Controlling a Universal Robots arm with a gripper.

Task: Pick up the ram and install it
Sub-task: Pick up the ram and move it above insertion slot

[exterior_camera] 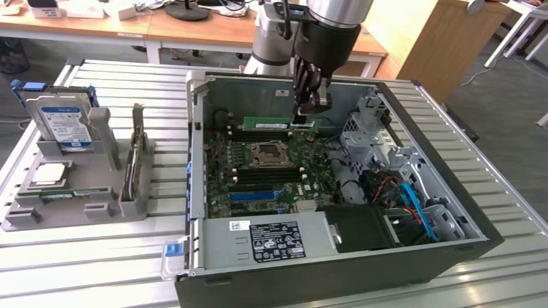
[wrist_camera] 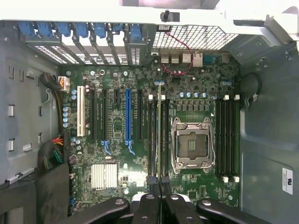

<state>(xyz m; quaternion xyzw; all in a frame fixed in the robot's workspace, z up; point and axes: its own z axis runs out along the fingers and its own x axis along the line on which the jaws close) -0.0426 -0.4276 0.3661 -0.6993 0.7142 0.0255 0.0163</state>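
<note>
Gripper (exterior_camera: 306, 114) pinches ram (exterior_camera: 272, 123) over the slots (exterior_camera: 256, 136) between the CPU socket (exterior_camera: 269, 154) and the blue slot; slight tilt or offset could jam it.

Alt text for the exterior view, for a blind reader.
A robot arm's claw holds a green memory stick over the circuit board inside an open computer case. A parts tray sits beside it.

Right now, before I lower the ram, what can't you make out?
Wrist view: which of the slots lies under the ram; the edge-on stick covers it.
Wrist view: the ram's held end, covered by the gripper.
Exterior view: the gap between ram and motherboard, too small to judge.
</note>
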